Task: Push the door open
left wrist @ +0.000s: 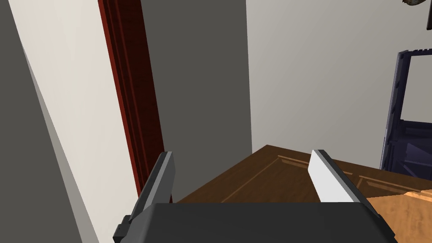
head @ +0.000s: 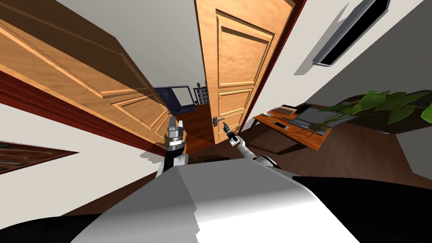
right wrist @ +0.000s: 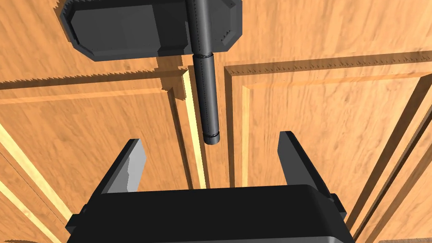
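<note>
From where I stand, the panelled orange wood-grain door [head: 236, 63] rises at about one o'clock from the robot, hinged along a dark red frame [head: 270, 71] on its far edge. Its dark grey lever handle [head: 215, 121] sits low on the near edge. The right claw [head: 225, 125] is held just beside that handle, at its four o'clock.

Seen along the right arm's hand, the right claw [right wrist: 211, 145] has its two blades spread wide with nothing between them. The lever handle [right wrist: 206, 97] lies dead ahead at the claw's twelve o'clock, its round free end pointing back toward the gap between the fingertips. It touches neither blade. The lever springs from a dark grey, angular backplate [right wrist: 126, 29] fixed to the door [right wrist: 329, 109], whose grain runs in warm streaks around raised rectangular panels with pale bevelled edges.

The left claw [head: 175, 123] hangs at eleven o'clock from the robot, beside the low corner of a second panelled wooden door [head: 84, 80]. Its blades [left wrist: 320, 173] are also wide apart and empty.

Off at three o'clock stand a wooden desk [head: 312, 141] and a leafy green plant [head: 379, 105].
</note>
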